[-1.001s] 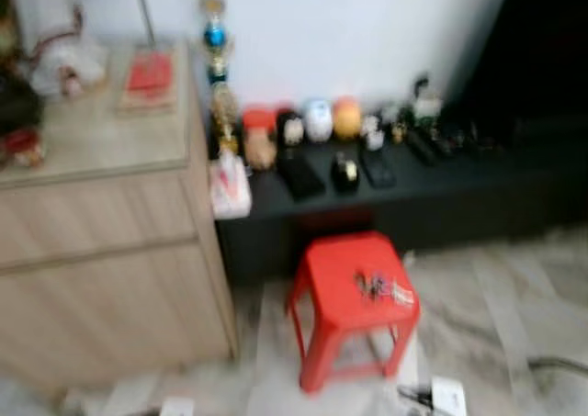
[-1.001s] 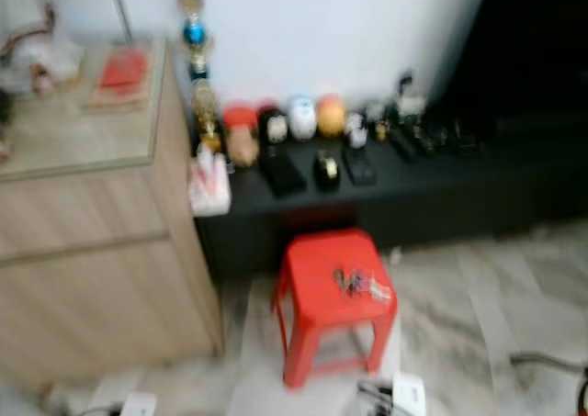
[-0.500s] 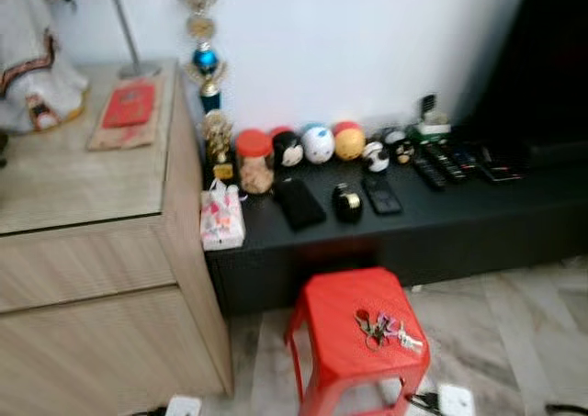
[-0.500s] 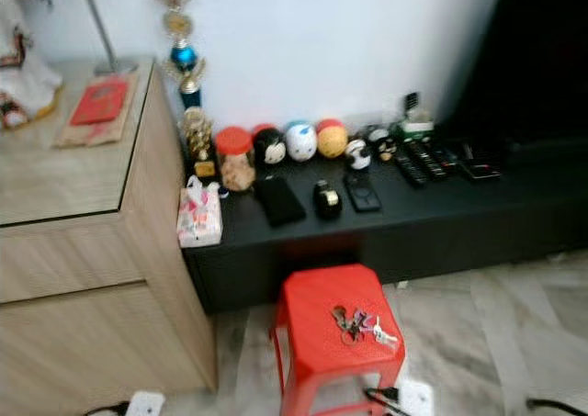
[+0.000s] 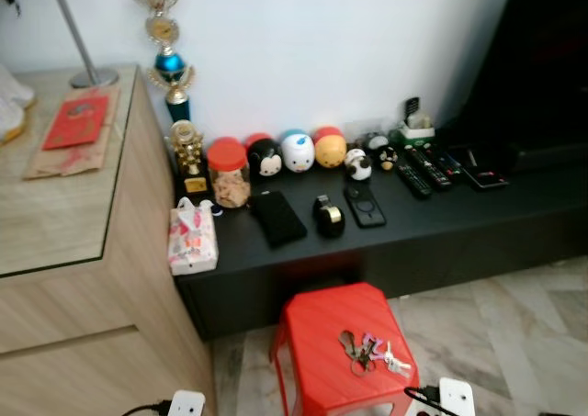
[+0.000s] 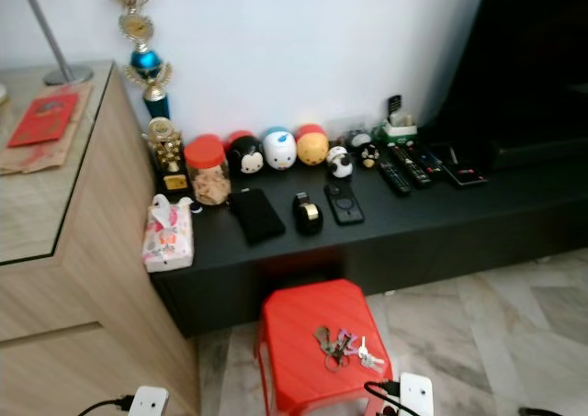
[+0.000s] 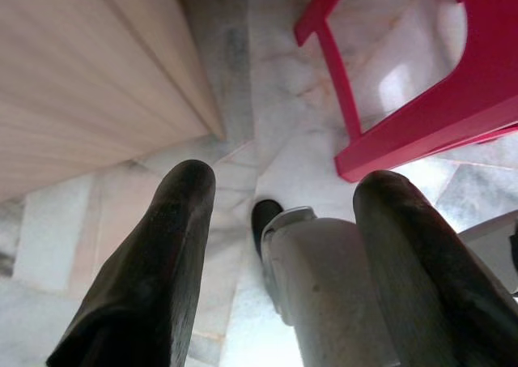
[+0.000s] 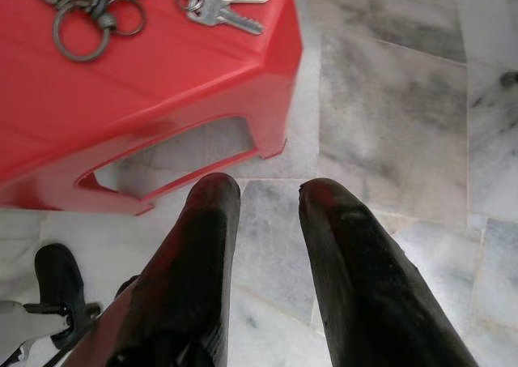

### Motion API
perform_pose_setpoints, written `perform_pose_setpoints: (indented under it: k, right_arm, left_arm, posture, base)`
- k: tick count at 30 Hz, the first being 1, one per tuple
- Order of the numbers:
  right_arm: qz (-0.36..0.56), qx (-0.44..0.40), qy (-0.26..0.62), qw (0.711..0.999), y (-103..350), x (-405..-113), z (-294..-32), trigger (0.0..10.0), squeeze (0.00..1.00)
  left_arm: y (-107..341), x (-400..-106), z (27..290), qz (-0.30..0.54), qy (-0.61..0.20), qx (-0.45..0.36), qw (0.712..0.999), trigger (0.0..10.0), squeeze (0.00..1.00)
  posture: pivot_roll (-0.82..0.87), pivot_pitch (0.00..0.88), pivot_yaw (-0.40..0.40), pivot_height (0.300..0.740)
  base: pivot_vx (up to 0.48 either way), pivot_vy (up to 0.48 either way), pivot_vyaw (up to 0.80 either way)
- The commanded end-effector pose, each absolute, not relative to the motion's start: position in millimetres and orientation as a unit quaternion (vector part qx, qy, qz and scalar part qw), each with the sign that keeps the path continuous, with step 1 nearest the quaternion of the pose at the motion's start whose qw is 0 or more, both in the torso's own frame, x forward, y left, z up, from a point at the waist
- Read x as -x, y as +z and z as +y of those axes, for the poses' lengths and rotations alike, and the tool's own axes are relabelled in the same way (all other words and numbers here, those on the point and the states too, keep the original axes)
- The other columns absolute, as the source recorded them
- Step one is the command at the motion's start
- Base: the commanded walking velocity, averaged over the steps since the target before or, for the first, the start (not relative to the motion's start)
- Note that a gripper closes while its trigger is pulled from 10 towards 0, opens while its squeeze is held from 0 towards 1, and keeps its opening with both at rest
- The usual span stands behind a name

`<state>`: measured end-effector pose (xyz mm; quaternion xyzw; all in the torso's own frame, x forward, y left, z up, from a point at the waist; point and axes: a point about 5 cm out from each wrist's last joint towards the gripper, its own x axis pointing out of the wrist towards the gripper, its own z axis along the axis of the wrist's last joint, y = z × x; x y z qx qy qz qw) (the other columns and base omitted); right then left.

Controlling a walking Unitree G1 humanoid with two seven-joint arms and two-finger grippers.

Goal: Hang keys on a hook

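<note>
Keys (image 5: 369, 352) lie loose on the red stool (image 5: 312, 342), lower centre of the head view, touching nothing else. Behind it, mid frame: black low shelf (image 5: 514, 205) with round toy figures (image 5: 299, 150), red-lidded jar (image 5: 226, 173), tape roll (image 5: 328, 216), remotes (image 5: 424, 168). Wooden cabinet (image 5: 83, 278) fills the left side, trophy (image 5: 167, 62) upper left. White part of the right gripper at the bottom edge beside the stool. Left gripper (image 7: 283, 245) wide open, holding nothing, over marble floor (image 7: 243, 75). Right gripper (image 8: 269, 213) slightly parted, holding nothing, just beside the stool.
</note>
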<state>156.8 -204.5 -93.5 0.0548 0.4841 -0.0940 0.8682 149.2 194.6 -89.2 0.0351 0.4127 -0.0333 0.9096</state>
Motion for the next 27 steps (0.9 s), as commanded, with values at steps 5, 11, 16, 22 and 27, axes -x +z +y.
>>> perform_pose_setpoints:
  k: [5,11,16,22,27]
  right_arm:
    - [0.488,-0.056,-0.098,0.865,-94.9,-152.5,-206.4,10.0,0.00]
    - [0.484,-0.058,-0.096,0.868,-94.2,-153.9,-205.9,10.0,0.00]
    - [0.478,-0.060,-0.094,0.871,-93.0,-156.9,-205.5,10.0,0.00]
    - [0.459,-0.068,-0.091,0.881,-88.6,-166.6,-205.1,10.0,0.00]
    - [0.430,-0.074,-0.069,0.897,-82.2,-179.4,-203.0,10.0,0.00]
  left_arm:
    - [-90.4,-146.6,193.4,0.416,-0.037,-0.039,0.908,10.0,0.00]
    - [-90.2,-146.8,193.4,0.415,-0.038,-0.042,0.908,10.0,0.00]
    - [-90.1,-147.1,193.4,0.415,-0.039,-0.045,0.908,10.0,0.00]
    - [-90.6,-146.1,193.2,0.416,-0.032,-0.040,0.908,10.0,0.00]
    - [-90.9,-145.4,193.4,0.417,-0.031,-0.039,0.907,10.0,0.00]
  posture:
    - [0.01,0.000,-0.038,0.740]
    - [0.01,0.000,-0.037,0.740]
    - [0.01,0.000,-0.038,0.740]
    - [0.01,0.000,-0.039,0.740]
    - [0.00,0.000,-0.037,0.740]
  base:
    - [0.000,-0.391,0.00]
    - [0.000,-0.314,0.00]
    - [0.000,-0.445,0.00]
    - [0.000,-0.155,0.00]
    - [0.000,0.000,0.00]
